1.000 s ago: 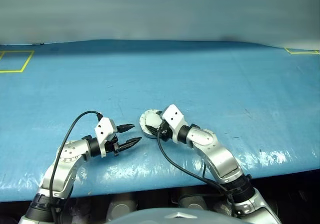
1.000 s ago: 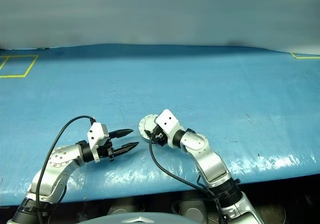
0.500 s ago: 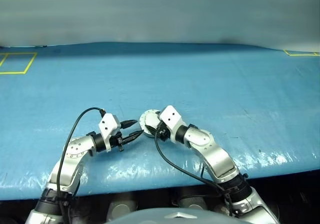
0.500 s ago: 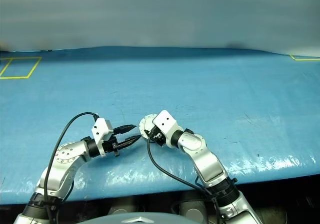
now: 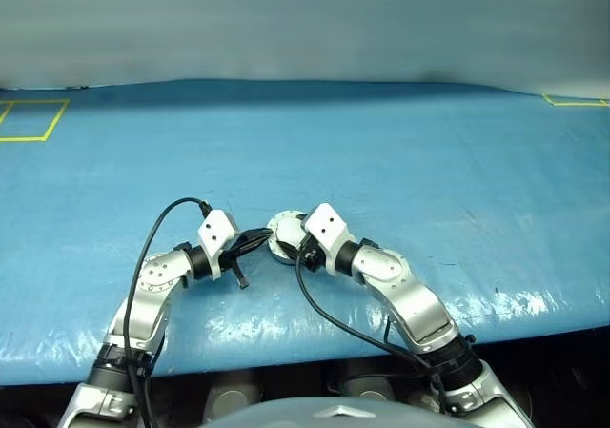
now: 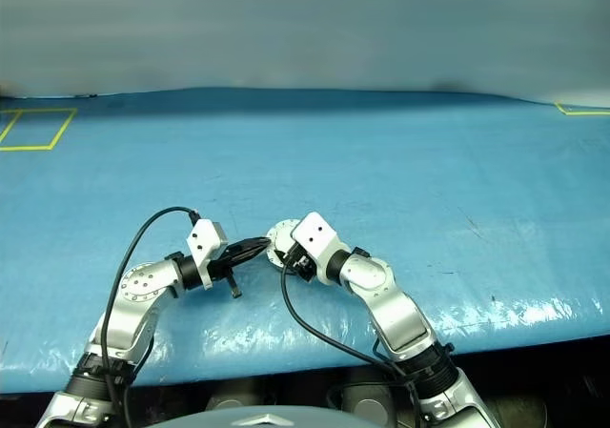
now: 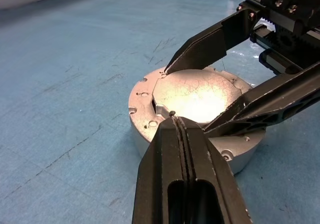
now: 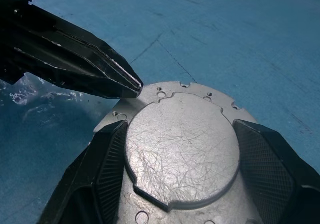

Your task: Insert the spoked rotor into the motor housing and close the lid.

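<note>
- Silver-grey, short and round, the metal motor housing [image 7: 192, 119] sits flat on the blue desk [image 5: 400, 142] near its front edge, between the two arms. Its plain round grey lid [image 8: 182, 146], with a raised circle on the outer face, lies down flat on top.
- The right pincer [image 8: 182, 164] straddles the raised circle on top, one black finger on each side of it. The fingers are spread wide around it and seem to steady it.
- The left pincer [image 7: 176, 129] is pressed together, nothing between its fingers. Its tip rests at the lid's rim, at the edge of the raised circle, on the side nearest the left arm.
- The relation that counts: the lid lies straight ahead of and just under the left tip, so a short push down or along the rim would be enough to seat it. The left arm is the free one for that job.
- The small shiny spoked rotor is presumably inside under the lid; I cannot confirm this.
- In the way: the right fingers crowd both sides of the raised circle, and one passes close by the left tip, leaving little room to slide sideways.
- Yellow tape marks [image 5: 29, 120] sit well apart at the desk's far corners.
</note>
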Controlling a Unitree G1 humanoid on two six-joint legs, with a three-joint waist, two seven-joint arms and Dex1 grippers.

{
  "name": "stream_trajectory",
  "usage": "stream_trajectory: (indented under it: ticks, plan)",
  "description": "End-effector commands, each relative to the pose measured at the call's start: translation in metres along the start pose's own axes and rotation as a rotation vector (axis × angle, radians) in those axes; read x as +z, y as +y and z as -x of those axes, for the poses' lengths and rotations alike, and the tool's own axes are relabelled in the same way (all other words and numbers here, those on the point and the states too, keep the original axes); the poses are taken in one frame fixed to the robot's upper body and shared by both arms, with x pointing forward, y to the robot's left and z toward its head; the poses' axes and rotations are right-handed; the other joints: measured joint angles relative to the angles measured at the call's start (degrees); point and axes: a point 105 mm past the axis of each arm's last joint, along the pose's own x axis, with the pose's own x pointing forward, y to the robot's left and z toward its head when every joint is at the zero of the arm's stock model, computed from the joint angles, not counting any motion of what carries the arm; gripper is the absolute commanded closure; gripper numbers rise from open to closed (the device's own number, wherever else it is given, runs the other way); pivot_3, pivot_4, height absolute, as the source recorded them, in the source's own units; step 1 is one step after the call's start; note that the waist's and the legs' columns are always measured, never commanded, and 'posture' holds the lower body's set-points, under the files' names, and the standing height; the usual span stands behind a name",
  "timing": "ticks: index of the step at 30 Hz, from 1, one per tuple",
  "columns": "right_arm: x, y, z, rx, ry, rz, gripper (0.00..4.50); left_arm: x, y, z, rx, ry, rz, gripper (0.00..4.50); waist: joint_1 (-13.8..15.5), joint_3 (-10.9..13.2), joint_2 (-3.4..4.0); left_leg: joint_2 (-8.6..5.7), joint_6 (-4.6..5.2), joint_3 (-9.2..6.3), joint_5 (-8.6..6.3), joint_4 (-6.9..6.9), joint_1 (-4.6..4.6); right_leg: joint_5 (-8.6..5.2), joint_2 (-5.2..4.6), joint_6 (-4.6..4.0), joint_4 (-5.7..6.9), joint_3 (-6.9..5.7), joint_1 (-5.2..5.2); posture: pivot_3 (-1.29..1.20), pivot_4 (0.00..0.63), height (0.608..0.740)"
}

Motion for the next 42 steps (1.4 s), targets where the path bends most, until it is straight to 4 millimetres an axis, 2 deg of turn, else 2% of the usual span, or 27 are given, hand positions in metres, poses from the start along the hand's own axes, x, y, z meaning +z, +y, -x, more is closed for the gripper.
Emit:
stream_trajectory:
  ticks: [1, 14, 16, 17, 19, 22, 26, 29, 32, 34, 36, 38, 40, 42]
  plan:
    - [-0.028, 0.005, 0.002, 0.015, 0.106, -0.031, 1.49, 0.002, -0.004, -0.003, -0.035, -0.006, -0.008, 4.48, 0.01, 0.00, 0.00, 0.00, 0.00, 0.00, 0.00, 0.00, 0.00, -0.01, 0.00, 0.00, 0.00, -0.01, 0.00, 0.00, 0.150, 0.740]
    - [-0.029, 0.006, 0.001, 0.010, 0.116, -0.045, 1.49, -0.025, -0.010, -0.012, -0.029, 0.096, 0.012, 4.48, 0.35, -0.24, 0.02, 0.04, 0.01, -0.05, -0.01, 0.00, 0.20, -0.05, -0.03, -0.06, -0.07, -0.06, 0.00, 0.00, 0.150, 0.740]
    - [-0.026, 0.007, 0.002, 0.019, 0.091, -0.050, 0.74, -0.025, -0.011, -0.013, -0.020, 0.088, 0.023, 4.50, 0.44, -0.27, 0.02, 0.05, 0.01, -0.04, -0.01, 0.01, 0.25, -0.06, -0.06, -0.07, -0.07, -0.06, 0.02, 0.00, 0.150, 0.740]
    - [-0.024, 0.009, 0.003, 0.028, 0.077, -0.058, 0.51, -0.025, -0.011, -0.014, -0.013, 0.084, 0.029, 4.50, 0.51, -0.28, 0.03, 0.05, 0.01, -0.04, -0.01, 0.01, 0.25, -0.06, -0.07, -0.07, -0.07, -0.06, 0.03, 0.00, 0.150, 0.740]
    - [-0.011, 0.012, 0.006, 0.066, 0.009, -0.100, 0.03, -0.025, -0.011, -0.013, -0.016, 0.089, 0.026, 4.50, 0.55, -0.30, 0.04, 0.05, 0.01, -0.05, -0.01, 0.00, 0.25, -0.06, -0.08, -0.07, -0.07, -0.06, 0.03, 0.00, 0.150, 0.740]
    - [0.007, 0.006, 0.011, 0.055, -0.089, -0.125, 0.03, -0.024, -0.013, -0.013, -0.029, 0.092, 0.023, 4.50, 0.59, -0.29, 0.04, 0.06, 0.01, -0.06, -0.01, 0.00, 0.25, -0.06, -0.07, -0.07, -0.06, -0.06, 0.02, 0.00, 0.150, 0.740]
    - [0.039, -0.021, 0.024, -0.072, -0.268, -0.133, 0.03, -0.025, -0.012, -0.012, -0.026, 0.096, 0.022, 4.50, 0.64, -0.26, 0.10, 0.06, 0.01, -0.05, -0.01, -0.02, 0.16, -0.06, -0.06, -0.08, -0.06, -0.05, -0.06, 0.00, 0.150, 0.740]
    - [0.045, -0.033, 0.032, -0.120, -0.312, -0.140, 0.03, -0.024, -0.014, -0.013, -0.032, 0.093, 0.022, 4.50, 0.82, -0.26, 0.09, 0.04, 0.01, -0.05, -0.01, -0.02, 0.04, -0.05, -0.06, -0.06, -0.07, -0.06, -0.06, 0.00, 0.150, 0.740]
    - [0.039, -0.041, 0.038, -0.144, -0.307, -0.220, 0.03, -0.022, -0.015, -0.015, -0.034, 0.085, 0.026, 4.50, 0.90, -0.26, 0.09, 0.02, 0.02, -0.04, -0.01, -0.02, -0.10, -0.04, -0.06, -0.04, -0.08, -0.04, -0.04, 0.00, 0.150, 0.740]
    - [0.023, -0.041, 0.039, -0.122, -0.234, -0.317, 0.03, -0.022, -0.016, -0.015, -0.037, 0.085, 0.025, 4.50, 0.95, -0.26, 0.09, 0.02, 0.02, -0.05, -0.01, -0.02, -0.12, -0.03, -0.05, -0.04, -0.08, -0.05, -0.05, 0.00, 0.150, 0.740]
    - [0.000, -0.035, 0.043, -0.059, -0.161, -0.494, 0.03, -0.022, -0.016, -0.016, -0.036, 0.087, 0.022, 4.50, 1.15, -0.26, 0.09, 0.03, 0.02, -0.06, -0.01, -0.02, -0.12, -0.04, -0.05, -0.05, -0.07, -0.06, -0.04, 0.00, 0.150, 0.740]
    - [-0.012, -0.031, 0.046, -0.029, -0.124, -0.605, 0.03, -0.023, -0.016, -0.016, -0.032, 0.087, 0.021, 4.50, 1.27, -0.26, 0.10, 0.04, 0.03, -0.06, -0.01, -0.02, -0.13, -0.04, -0.05, -0.07, -0.08, -0.07, -0.04, 0.00, 0.150, 0.740]
    - [-0.013, -0.022, 0.051, 0.048, -0.159, -0.752, 0.03, -0.023, -0.016, -0.015, -0.033, 0.086, 0.023, 4.50, 1.28, -0.26, 0.10, 0.04, 0.03, -0.04, -0.02, -0.02, -0.15, -0.04, -0.05, -0.08, -0.08, -0.05, -0.07, 0.00, 0.150, 0.740]
    - [-0.018, -0.023, 0.054, 0.055, -0.181, -0.879, 0.03, -0.023, -0.016, -0.015, -0.035, 0.087, 0.021, 4.50, 1.27, -0.26, 0.10, 0.05, 0.03, -0.05, -0.02, -0.02, -0.15, -0.04, -0.05, -0.08, -0.07, -0.06, -0.07, 0.00, 0.150, 0.740]
